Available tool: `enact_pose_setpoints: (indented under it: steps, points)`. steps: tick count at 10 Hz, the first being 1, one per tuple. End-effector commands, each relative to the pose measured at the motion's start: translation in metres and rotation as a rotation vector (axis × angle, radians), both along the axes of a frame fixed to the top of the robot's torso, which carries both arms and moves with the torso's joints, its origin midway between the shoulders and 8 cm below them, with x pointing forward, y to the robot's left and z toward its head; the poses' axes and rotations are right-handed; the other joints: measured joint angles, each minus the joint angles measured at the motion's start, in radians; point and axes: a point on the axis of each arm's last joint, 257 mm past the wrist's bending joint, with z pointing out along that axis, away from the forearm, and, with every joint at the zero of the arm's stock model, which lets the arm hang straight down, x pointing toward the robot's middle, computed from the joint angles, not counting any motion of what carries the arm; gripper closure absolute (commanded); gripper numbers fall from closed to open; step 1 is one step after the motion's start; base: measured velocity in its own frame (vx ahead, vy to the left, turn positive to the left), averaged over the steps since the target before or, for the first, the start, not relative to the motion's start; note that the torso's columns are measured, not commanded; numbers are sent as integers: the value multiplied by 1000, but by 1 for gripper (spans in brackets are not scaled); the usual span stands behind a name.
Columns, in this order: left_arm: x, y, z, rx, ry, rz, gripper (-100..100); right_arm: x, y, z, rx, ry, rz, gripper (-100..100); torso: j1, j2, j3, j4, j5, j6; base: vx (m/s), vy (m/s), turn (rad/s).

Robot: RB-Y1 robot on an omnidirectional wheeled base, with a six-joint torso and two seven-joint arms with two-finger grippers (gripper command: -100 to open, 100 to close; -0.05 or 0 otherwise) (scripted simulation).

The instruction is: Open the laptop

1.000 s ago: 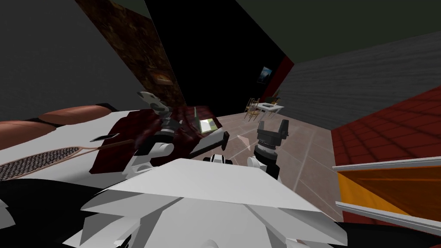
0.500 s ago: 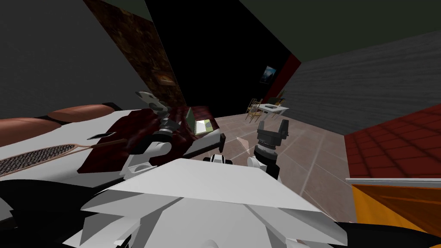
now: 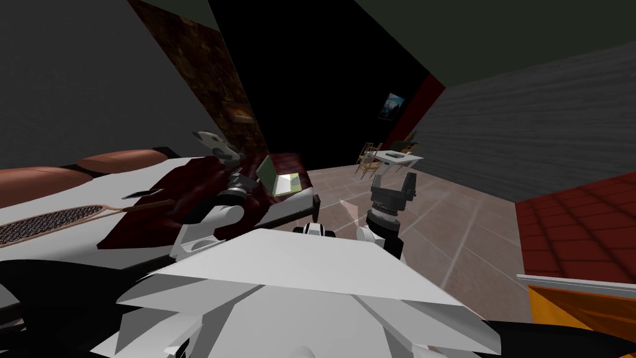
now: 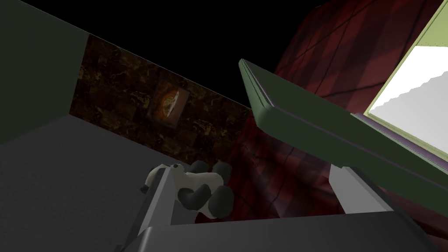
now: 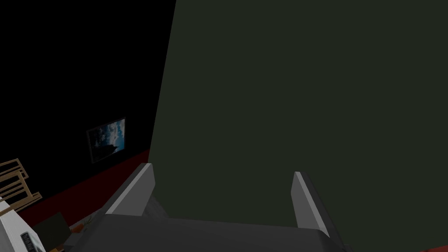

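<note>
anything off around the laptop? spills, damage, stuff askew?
Nothing is spilled or damaged. The laptop sits part-open on a rumpled dark red blanket near the corner of the bed. A racket also lies on the bed, which is an odd spot for it.

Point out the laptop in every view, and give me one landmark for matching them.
Head view: the laptop sits partly open on the dark red blanket, just past the left arm.
Left wrist view: its green lid slants across close up, above one finger of the open left claw.
Right wrist view: not in it.
Shared landmark: the dark red blanket, behind the lid in the left wrist view.
</note>
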Motion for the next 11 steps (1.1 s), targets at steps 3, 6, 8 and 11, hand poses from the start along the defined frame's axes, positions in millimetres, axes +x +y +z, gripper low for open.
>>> enact_pose_setpoints:
  steps: [3,6,8,11]
  points:
    - [-8,2,-28,-165,10,31,-100,0,0,0,0,0,0,0,-3,-7,-3,-4,2,4,51,-85,49]
    - [-12,-1,-42,-247,4,52,-100,0,0,0,0,0,0,0,-1,-7,-4,-4,2,3,20,-52,7]
    - [-17,3,-31,-229,-2,53,-100,0,0,0,0,0,0,0,1,-3,-2,-1,1,0,53,8,-3]
    - [-16,9,-33,-146,37,65,100,0,0,0,0,0,0,0,-1,1,0,0,-1,-1,28,-14,-22]
